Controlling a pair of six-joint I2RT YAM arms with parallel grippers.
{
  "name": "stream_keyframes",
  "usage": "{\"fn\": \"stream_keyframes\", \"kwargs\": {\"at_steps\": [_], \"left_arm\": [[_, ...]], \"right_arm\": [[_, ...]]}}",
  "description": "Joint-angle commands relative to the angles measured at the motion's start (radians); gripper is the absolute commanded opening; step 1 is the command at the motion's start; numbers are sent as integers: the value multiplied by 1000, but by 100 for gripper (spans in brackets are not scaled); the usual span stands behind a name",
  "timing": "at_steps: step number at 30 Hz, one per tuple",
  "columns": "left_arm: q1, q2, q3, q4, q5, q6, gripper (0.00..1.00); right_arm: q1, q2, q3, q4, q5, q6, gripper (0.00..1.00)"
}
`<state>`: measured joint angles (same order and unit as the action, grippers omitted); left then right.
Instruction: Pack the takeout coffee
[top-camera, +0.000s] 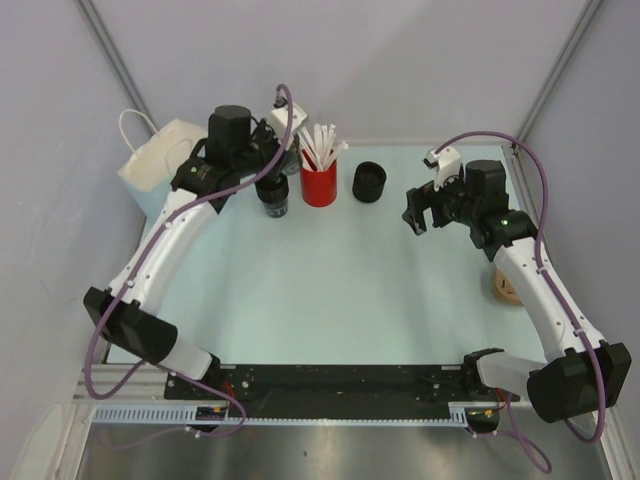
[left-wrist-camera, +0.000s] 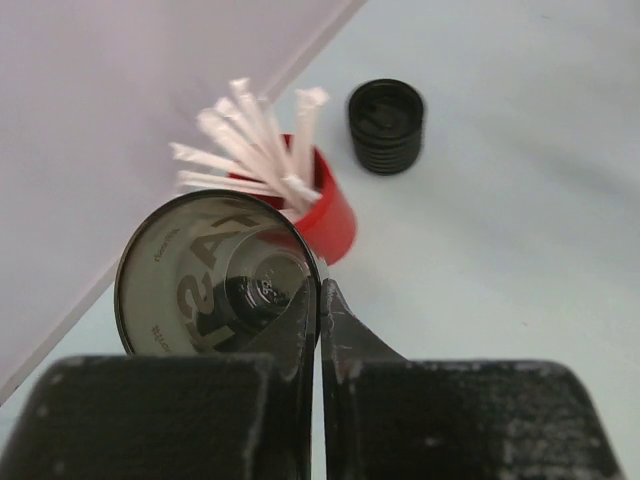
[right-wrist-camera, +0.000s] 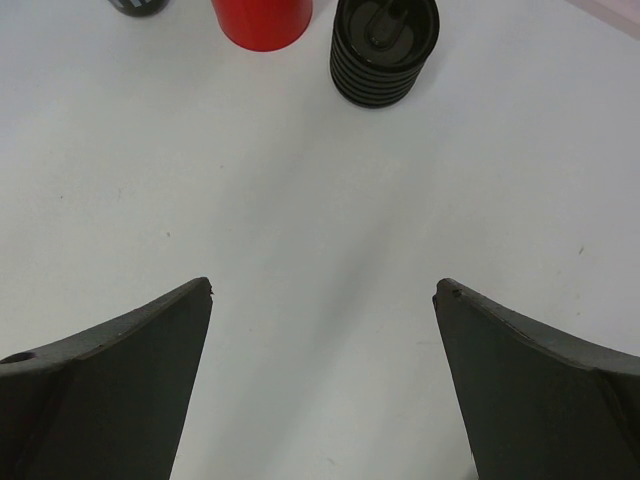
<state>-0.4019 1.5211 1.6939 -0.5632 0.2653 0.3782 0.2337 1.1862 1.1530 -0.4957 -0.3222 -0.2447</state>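
Pinching the open dark cup at its rim is the left hand; the right hand hangs spread, empty.

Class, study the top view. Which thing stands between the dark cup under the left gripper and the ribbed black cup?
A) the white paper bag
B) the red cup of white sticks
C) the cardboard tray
B: the red cup stands in the row between the dark cup and the ribbed black cup.

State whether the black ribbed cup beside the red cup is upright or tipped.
Upright: the black ribbed cup stands on its base, top facing up, apart from the red cup.
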Motion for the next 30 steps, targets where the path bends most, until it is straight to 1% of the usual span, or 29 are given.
{"fn": "stream_keyframes", "kwargs": {"at_steps": [1,9,15,22,27,30], "left_arm": [[-109,-81,-92,3,-12,27,0],[-308,-93,-210,34,-52,21,0],[-399,-64,-275,85,-67,2,0],[-426,8,-304,117,-70,-2,0],[-426,24,-373,178,-87,1,0],[-426,34,-407,212,-69,-15,0]], "right_arm": [[1,-7,1,39,32,2,100],[-17,-3,1,45,48,12,100],[-27,-3,1,55,80,19,100],[-49,-3,1,69,123,36,100],[-62,-2,1,80,156,47,100],[-63,3,1,85,179,50,100]]}}
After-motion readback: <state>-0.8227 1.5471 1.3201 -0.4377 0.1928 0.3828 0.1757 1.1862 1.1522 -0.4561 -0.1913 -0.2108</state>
